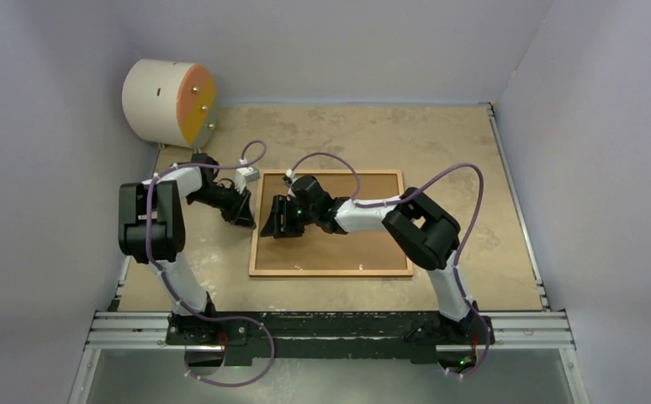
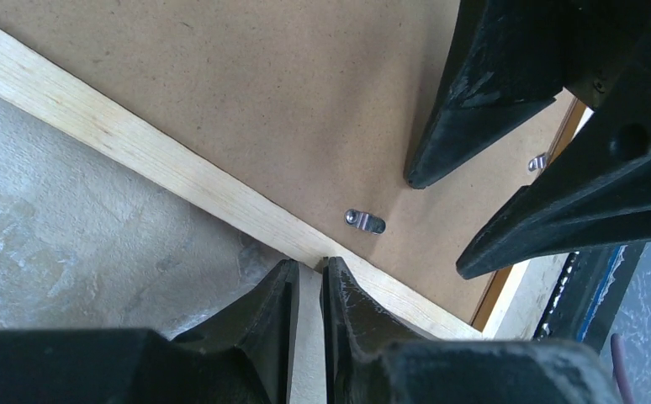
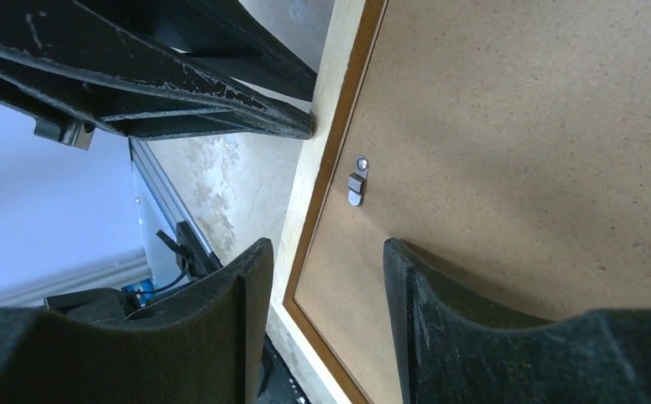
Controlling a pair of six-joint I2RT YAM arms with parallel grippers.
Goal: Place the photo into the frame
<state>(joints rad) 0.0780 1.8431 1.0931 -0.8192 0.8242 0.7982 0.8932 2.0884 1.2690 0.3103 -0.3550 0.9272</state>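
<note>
— Where's the photo?

— Not in any view. The frame [image 1: 339, 272] lies face down in the middle of the table [image 1: 473, 168]. Its brown backing board [image 1: 364, 244] is up, and its long sides run left to right in front of the arms.

— So the back isn't open yet?

— As far as I can judge, no. The board sits inside the rails. A small metal clip [image 3: 357, 190] lies on it just inside the left short rail, its length roughly along that rail.

— Which arm is nearer to it?

— The right one. It reaches over the board from the right, and the right pincer [image 3: 326, 248] hangs above that left end, fingers wide apart and holding nothing. The clip is just ahead of the gap between them, a little toward the rail.

— And the other?

— The left pincer [image 2: 308, 268] comes in from outside, with its tips against the outer edge of the same rail, close to the clip. Its fingers are drawn nearly together, leaving only a slit. Something pale shows in the slit, but I can't tell whether it is pinched.

— The next move, then?

— Probably the clip. One right finger would need to drop beside it and push it crosswise while the left steadies the frame. A cream-and-orange drum [image 1: 169, 101] stands in the far left corner, well apart from all this.
</note>
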